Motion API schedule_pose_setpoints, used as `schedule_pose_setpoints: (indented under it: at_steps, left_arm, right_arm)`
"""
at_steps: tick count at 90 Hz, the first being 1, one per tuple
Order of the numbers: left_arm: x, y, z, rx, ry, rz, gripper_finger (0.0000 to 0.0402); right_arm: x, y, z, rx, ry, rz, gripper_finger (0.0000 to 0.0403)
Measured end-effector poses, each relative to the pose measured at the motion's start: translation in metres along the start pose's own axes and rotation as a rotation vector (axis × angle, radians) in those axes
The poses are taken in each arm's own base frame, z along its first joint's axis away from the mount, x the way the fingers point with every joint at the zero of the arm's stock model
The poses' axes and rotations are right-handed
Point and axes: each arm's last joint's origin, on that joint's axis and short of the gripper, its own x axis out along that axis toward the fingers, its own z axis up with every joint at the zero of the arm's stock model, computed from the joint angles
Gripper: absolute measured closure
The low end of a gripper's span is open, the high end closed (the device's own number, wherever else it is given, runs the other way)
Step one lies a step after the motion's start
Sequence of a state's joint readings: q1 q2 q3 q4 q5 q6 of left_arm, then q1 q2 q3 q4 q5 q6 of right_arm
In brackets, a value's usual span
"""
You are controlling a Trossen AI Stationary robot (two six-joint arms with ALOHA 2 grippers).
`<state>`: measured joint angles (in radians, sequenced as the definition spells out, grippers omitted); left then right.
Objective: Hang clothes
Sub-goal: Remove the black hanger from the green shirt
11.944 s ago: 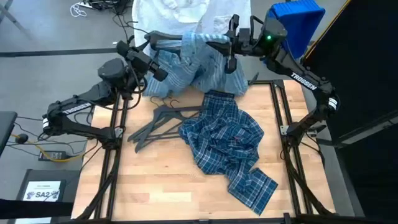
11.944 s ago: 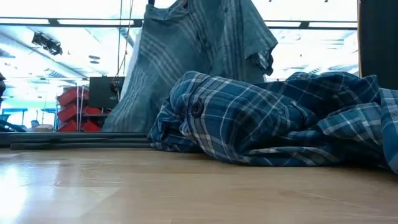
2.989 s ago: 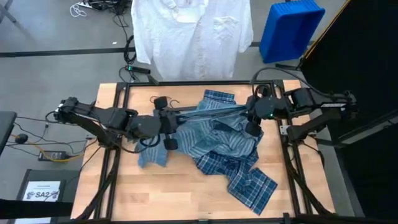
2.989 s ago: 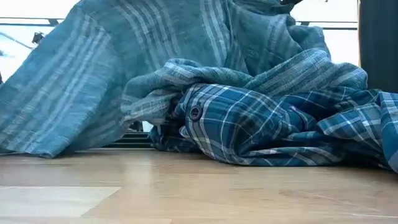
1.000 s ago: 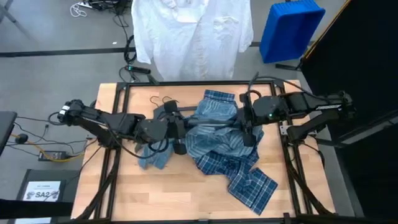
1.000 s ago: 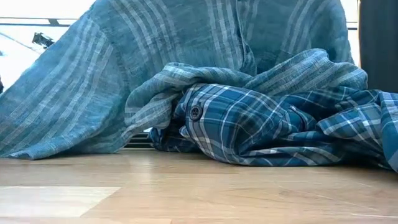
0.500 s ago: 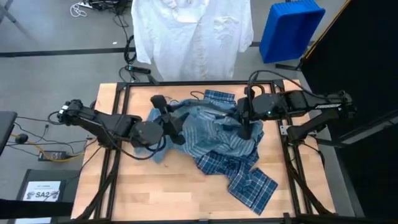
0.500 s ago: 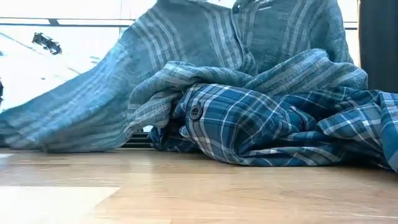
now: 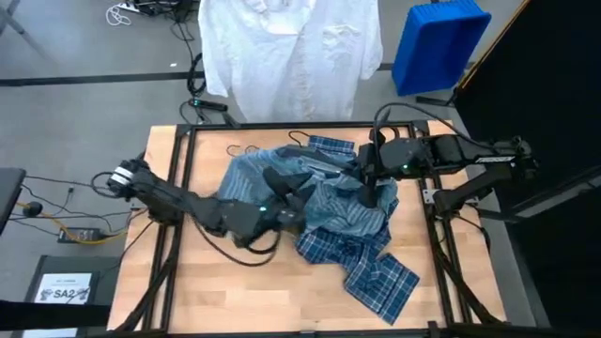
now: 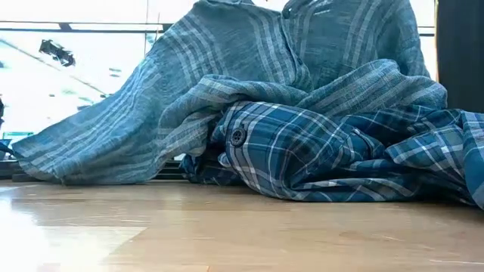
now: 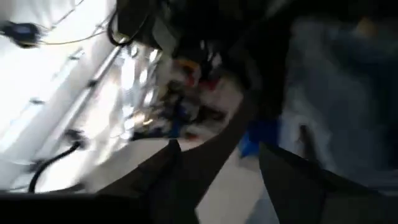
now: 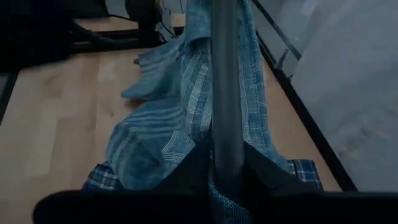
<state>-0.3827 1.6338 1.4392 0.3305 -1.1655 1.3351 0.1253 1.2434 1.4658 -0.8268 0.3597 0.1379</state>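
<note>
Grey floor [image 9: 84, 103], blue bin [image 9: 437, 42], bright windows [image 10: 68, 68] behind.

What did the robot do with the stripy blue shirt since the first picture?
The light blue-grey striped shirt came down from the far edge onto the wooden table and was spread toward the left. The right gripper grips a grey hanger bar. The white shirt and the dark blue plaid shirt stayed put.

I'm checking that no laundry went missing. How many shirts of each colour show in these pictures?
Plain white collared shirt, hanging beyond the table's far edge: 1
Light blue-grey striped shirt, on the table, draped over the plaid one: 1
Darker blue plaid shirt, lying on the table: 1
Total: 3 shirts
</note>
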Motion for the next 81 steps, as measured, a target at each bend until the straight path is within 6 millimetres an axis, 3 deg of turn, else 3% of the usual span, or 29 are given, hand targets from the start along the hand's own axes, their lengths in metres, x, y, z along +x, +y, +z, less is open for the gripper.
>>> schedule_pose_setpoints:
  at_steps: [11, 35, 49, 66, 81]
  left_arm:
    - [0.016, -0.003, -0.003, 0.015, 0.076, 0.051, 0.0175]
    - [0.028, 0.005, -0.009, -0.013, 0.104, 0.092, 0.0101]
    - [0.041, 0.003, -0.017, 0.029, 0.141, 0.088, 0.0083]
    - [0.054, -0.004, -0.023, 0.087, 0.174, 0.085, 0.0102]
    - [0.062, -0.010, -0.026, 0.113, 0.202, 0.080, 0.0177]
  right_arm:
    - [0.000, 0.000, -0.001, -0.001, 0.007, 0.015, 0.0378]
    - [0.001, 0.001, -0.001, -0.003, 0.016, 0.022, 0.0378]
    - [0.004, 0.002, -0.002, -0.001, 0.025, 0.015, 0.0378]
    - [0.009, 0.005, -0.002, -0.006, 0.039, 0.035, 0.0378]
    - [0.011, 0.006, -0.002, -0.005, 0.040, 0.051, 0.0378]
